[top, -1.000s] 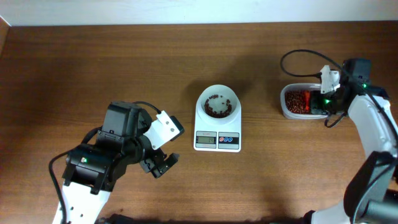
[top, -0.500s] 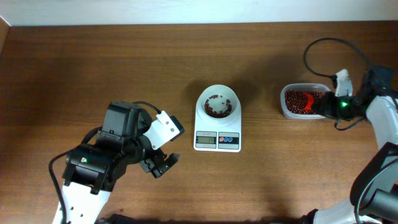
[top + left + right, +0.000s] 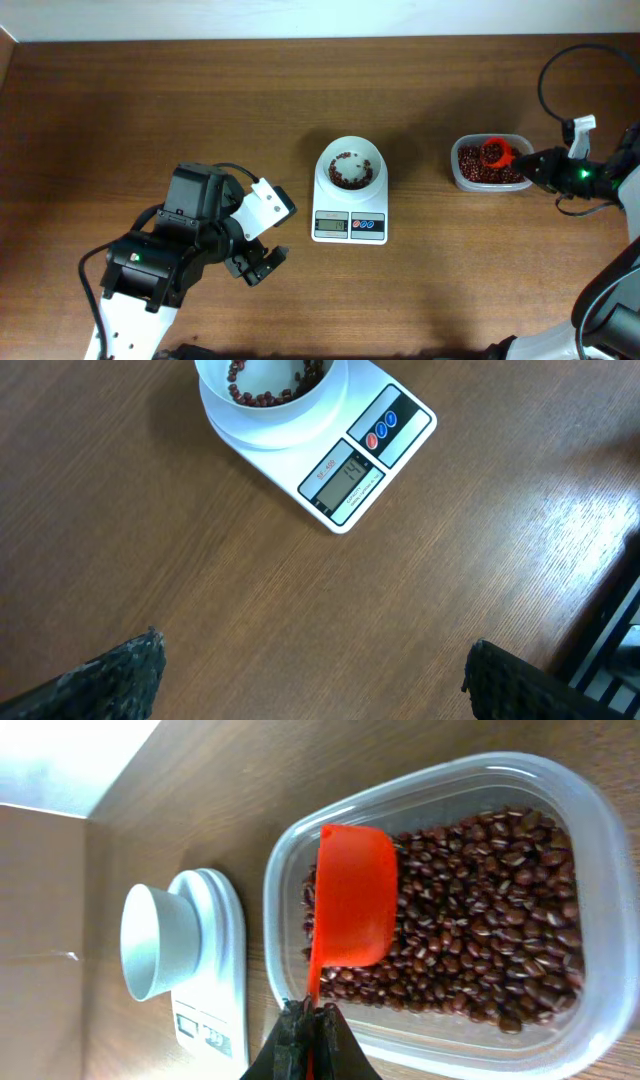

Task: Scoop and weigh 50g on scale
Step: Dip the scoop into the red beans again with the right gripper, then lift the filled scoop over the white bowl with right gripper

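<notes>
The right gripper is clamped shut on the handle of an orange scoop, which is held at the beans in the clear tub. A few beans already lie in the bowl of the scale, well apart to the left. The scoop is best driven low through the heap and lifted level, so that nothing is spilled. The left gripper is held with jaws wide apart above the worktop; no obstacle is seen between tub and scale.

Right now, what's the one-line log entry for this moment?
right claw: shut on red scoop, over beans in clear tub | left claw: open, apart from scale | bowl: holds some beans
</notes>
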You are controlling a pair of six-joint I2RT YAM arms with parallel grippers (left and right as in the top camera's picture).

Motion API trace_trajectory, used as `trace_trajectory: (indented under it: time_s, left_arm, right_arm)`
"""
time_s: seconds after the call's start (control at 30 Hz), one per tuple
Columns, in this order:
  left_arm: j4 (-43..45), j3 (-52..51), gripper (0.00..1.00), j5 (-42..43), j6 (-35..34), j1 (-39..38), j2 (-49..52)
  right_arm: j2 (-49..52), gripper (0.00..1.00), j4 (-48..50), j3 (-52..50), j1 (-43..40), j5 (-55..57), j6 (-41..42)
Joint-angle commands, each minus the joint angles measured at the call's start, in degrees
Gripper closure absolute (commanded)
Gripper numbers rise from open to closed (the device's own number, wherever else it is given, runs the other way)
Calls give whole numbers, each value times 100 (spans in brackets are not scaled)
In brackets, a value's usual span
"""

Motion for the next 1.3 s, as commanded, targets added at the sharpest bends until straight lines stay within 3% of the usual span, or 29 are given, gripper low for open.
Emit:
trace_trajectory:
  time_s: [0.0,0.7,1.13,1.27]
  left_arm:
    - [9,35,1,103,87,33,-7]
    - [9,35,1,103,87,33,-7]
    - [9,35,1,103,87,33,-7]
    - [9,35,1,103,87,33,-7]
  right_arm:
    - [31,96,-39,96,-22,-280,17]
    - [31,96,-400,96,-26,-289,17]
    - [31,96,-389,96,-2,-2448,17]
    - [31,96,-345,96,369,-2597,15]
